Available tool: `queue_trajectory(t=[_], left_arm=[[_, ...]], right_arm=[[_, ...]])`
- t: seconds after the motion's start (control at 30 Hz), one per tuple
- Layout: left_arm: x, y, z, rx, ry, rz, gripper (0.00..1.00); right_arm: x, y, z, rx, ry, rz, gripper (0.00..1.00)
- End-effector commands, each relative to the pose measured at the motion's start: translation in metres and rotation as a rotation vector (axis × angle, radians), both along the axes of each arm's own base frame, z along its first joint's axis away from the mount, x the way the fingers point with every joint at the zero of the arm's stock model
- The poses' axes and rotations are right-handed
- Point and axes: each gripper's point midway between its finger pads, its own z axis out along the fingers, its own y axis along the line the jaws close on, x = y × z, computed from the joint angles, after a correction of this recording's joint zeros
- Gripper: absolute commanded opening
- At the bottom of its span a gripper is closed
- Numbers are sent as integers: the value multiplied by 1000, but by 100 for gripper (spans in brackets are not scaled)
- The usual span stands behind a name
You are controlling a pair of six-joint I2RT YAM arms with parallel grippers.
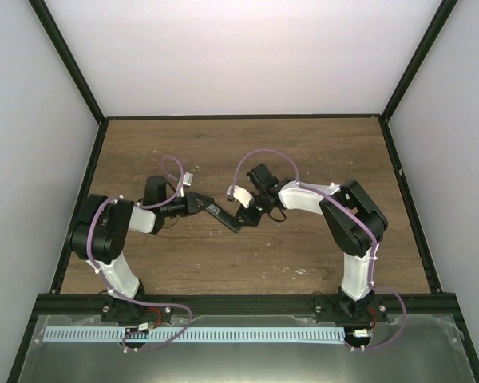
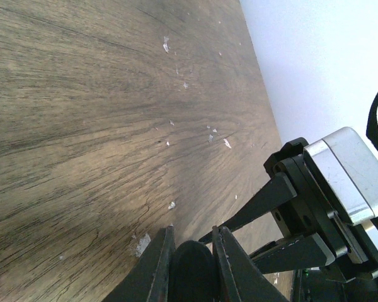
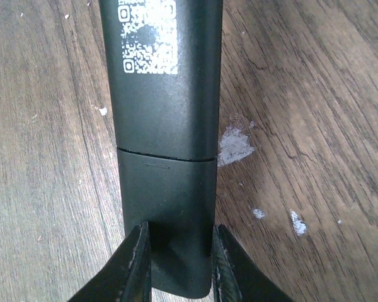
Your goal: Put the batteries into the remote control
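The black remote control is held off the table between my two grippers near the middle. My left gripper is shut on one rounded end of the remote. My right gripper is shut on the other end. In the right wrist view the remote shows its back: a white QR label and a closed cover with a seam, my right gripper clamping the cover's sides. The right gripper's fingers show in the left wrist view. The green and purple batteries are out of view.
The wooden table has white scuff marks under the remote. Black frame posts and white walls bound the table at the back and sides. A metal rail runs along the near edge.
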Motion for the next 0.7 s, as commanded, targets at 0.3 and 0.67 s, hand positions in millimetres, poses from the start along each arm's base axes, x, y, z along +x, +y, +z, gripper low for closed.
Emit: queue_trajectory(t=[0.3,0.67], left_arm=[[-45,-37,4,-43,53,-219,0],[-36,-41,42,-49,-21,-247,0]], right_arm=[[44,41,82,194,-272,-38,24],[30,-2,169,220,-383,-114,39]])
